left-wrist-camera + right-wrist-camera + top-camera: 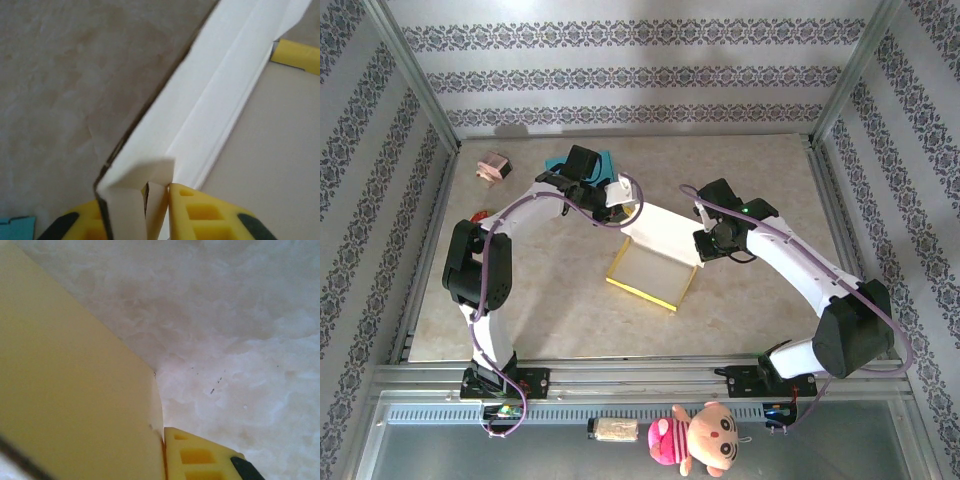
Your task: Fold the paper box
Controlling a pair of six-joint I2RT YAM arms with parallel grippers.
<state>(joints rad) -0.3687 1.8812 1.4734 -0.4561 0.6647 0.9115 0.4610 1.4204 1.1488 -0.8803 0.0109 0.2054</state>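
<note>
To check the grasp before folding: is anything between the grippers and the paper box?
Nothing visible stands between them. The left gripper pinches the white folded wall of the paper box, and the right gripper grips its yellow wall.

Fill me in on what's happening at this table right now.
Two robot arms are working on a paper box, yellow outside and white inside, lying mid-table. The left tool is pinched on a doubled-over white wall at the box's far left corner. The right tool appears clamped on the yellow wall at the box's right side, with one finger flat against it in the wrist view. The far wall is raised, and the box looks only part-folded.
</note>
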